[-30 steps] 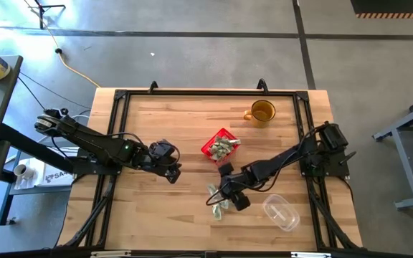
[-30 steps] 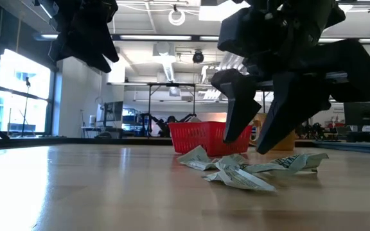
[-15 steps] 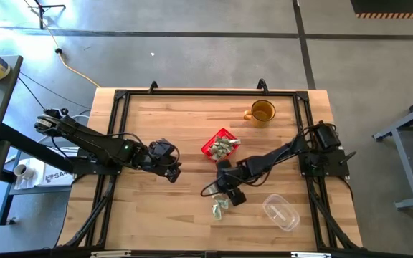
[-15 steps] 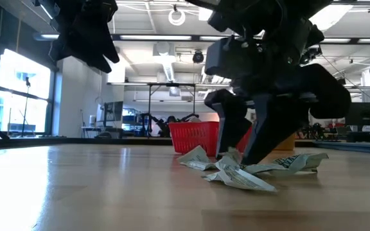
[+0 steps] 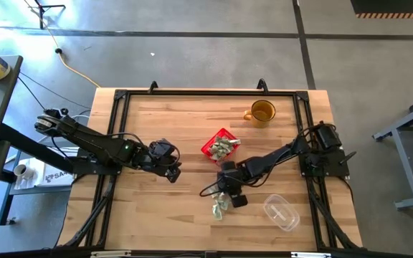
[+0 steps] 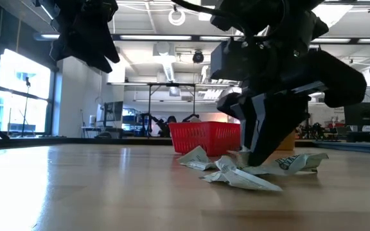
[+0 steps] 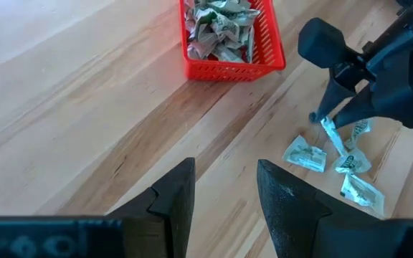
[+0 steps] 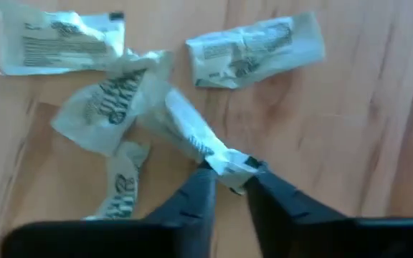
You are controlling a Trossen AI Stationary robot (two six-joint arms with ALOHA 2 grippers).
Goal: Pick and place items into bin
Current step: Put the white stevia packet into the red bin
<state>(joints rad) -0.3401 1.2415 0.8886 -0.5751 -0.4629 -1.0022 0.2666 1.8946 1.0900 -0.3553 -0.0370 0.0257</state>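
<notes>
Right gripper (image 8: 226, 178) down on the wooden table (image 5: 163, 122) just beside the red bin (image 5: 216, 143), fingers pinched on one end of a wrapped item (image 8: 199, 140) among the loose items (image 5: 219, 206), left gripper (image 5: 169, 170) well apart from the bin, fingers partly open, holding nothing, more items inside the bin

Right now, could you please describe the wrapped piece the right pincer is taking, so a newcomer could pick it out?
Start at the red bin mid-table; toward the near edge lies a small heap of loose pale wrapped pieces. The one meant is the long twisted wrapper at the heap's bin-side edge. Unlike its flat neighbours, it has one end pinched between the right pincer's dark fingertips.
</notes>
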